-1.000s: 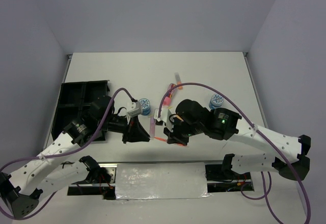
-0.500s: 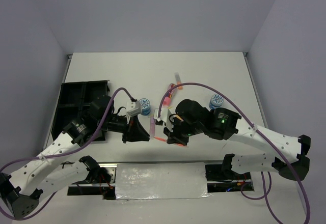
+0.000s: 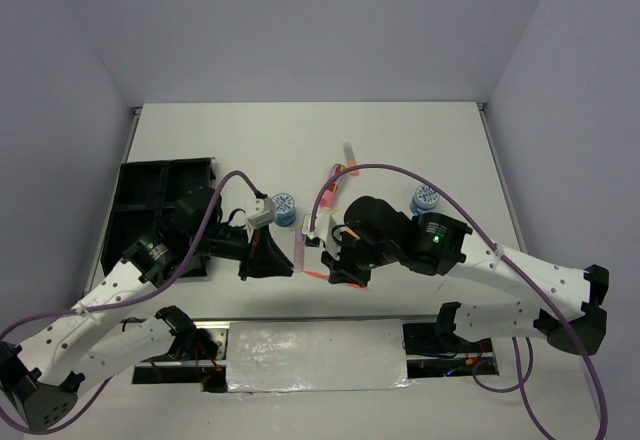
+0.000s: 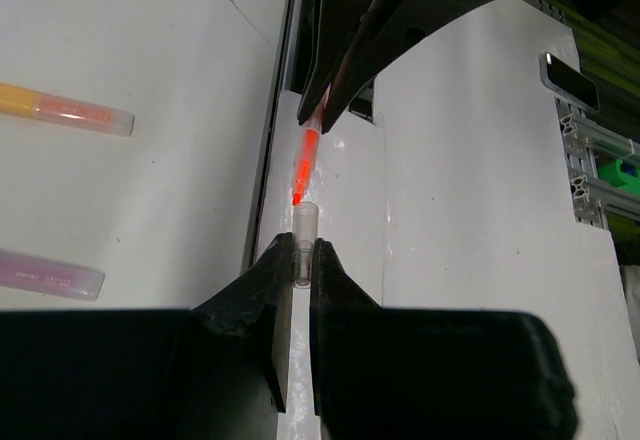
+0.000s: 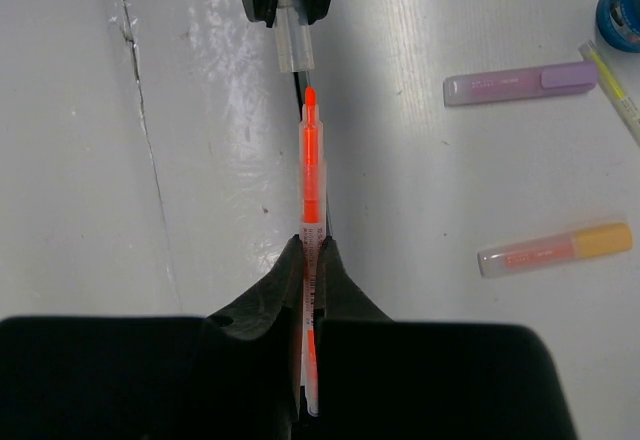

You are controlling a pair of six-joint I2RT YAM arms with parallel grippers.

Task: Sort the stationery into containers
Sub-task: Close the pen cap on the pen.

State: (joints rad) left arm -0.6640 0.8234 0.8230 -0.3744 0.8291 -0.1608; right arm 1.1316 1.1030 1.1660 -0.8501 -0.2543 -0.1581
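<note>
My right gripper is shut on a thin orange pen, its bare tip pointing at my left gripper. My left gripper is shut on a small clear pen cap, whose open end faces the pen tip across a small gap. Both meet near the table's front edge, with the pen between them in the top view. The black organiser tray lies at the left, behind my left arm.
A lilac stick, an orange-ended stick and a thin yellow pen lie beside the grippers. Two blue-white rolls stand further back. A pink-orange highlighter and a pale stick lie mid-table.
</note>
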